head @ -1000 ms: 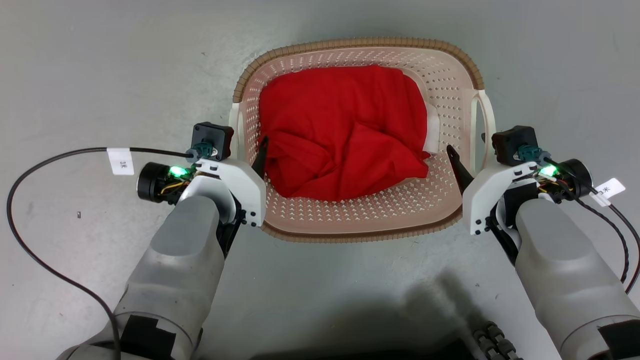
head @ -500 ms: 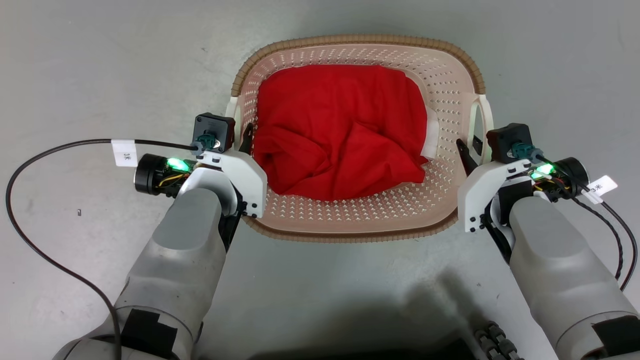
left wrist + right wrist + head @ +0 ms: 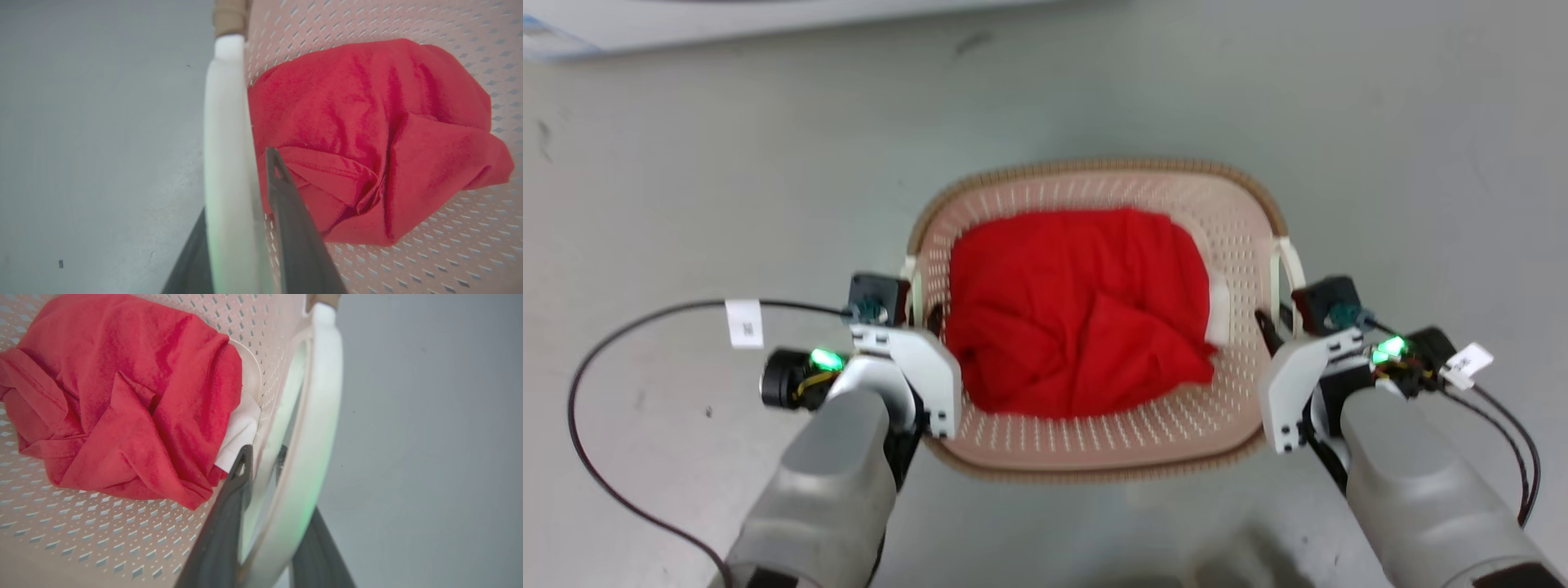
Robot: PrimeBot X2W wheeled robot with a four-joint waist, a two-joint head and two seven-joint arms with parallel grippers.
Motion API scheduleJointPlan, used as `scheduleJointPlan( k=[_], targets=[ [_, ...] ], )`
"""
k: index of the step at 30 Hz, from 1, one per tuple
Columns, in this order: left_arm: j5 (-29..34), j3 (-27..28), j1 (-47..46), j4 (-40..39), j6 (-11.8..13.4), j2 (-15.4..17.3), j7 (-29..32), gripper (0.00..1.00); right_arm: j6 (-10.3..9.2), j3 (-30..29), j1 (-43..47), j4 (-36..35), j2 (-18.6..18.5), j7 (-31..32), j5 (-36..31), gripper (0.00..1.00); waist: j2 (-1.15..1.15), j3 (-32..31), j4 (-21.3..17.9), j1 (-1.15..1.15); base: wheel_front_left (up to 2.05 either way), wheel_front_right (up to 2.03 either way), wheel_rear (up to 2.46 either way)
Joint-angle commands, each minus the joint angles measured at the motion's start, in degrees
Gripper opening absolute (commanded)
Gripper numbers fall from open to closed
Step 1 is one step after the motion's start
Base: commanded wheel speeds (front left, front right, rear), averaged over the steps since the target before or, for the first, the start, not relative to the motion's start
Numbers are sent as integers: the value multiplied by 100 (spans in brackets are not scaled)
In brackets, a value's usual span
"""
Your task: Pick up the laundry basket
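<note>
Laundry basket (image 3: 1094,167) centred btwn the 2 arms, over grey floor (image 3: 686,163); contact w/ floor cannot be told. Left gripper (image 3: 925,312) clamped narrow on left handle (image 3: 229,143): 1 finger inside the wall, 1 outside. Right gripper (image 3: 1274,320) pinches right handle (image 3: 320,416) likewise. Inside: crumpled red cloth (image 3: 1078,310), w/ white cloth (image 3: 241,428) at its right edge.

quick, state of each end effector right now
left end effector: closed on the laundry basket, gripping its left handle
right end effector: closed on the basket's right handle
</note>
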Motion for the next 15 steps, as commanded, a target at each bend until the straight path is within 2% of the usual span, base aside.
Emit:
scheduleJointPlan(
  k=[1, 15],
  targets=[
    [-112, -191, 248, -50, -89, -31, 124, 0, -2, 93, 91, -8, -18, 27, 26, 0, 0, -550, 109, 0, 0, 0, 0],
    [-1537, -1174, 1148, -402, -100, -70, 1148, 0, -1, 1000, 894, 31, 53, 860, 736, 0, 0, -2346, 311, 0, 0, 0, 0]
  ],
)
